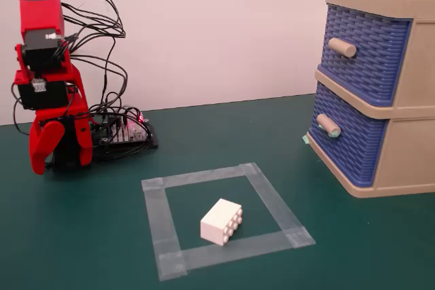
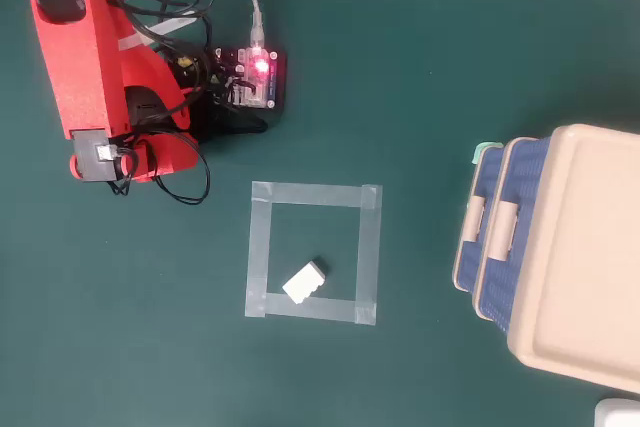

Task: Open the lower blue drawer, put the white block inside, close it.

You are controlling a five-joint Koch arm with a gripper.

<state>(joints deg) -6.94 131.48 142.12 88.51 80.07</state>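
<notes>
The white block [image 1: 222, 222] [image 2: 304, 282] lies on its side inside a square of clear tape [image 1: 265, 195], studs facing the right of the fixed view. The lower blue drawer [image 1: 348, 146] [image 2: 463, 259] of the beige cabinet [image 1: 408, 134] [image 2: 575, 257] is pushed in, and its teal-tipped peg handle [image 1: 328, 125] sticks out. Far to the left, the red arm is folded over its base with the gripper [image 1: 39, 162] [image 2: 158, 159] hanging down, well away from block and drawer. Both jaw tips show. Nothing is held.
An upper blue drawer [image 1: 363, 52] with a plain beige handle is also pushed in. A circuit board [image 1: 126, 130] [image 2: 252, 77] with a lit red LED and loose black cables sits beside the arm's base. Green mat [image 1: 81, 236] covers the table.
</notes>
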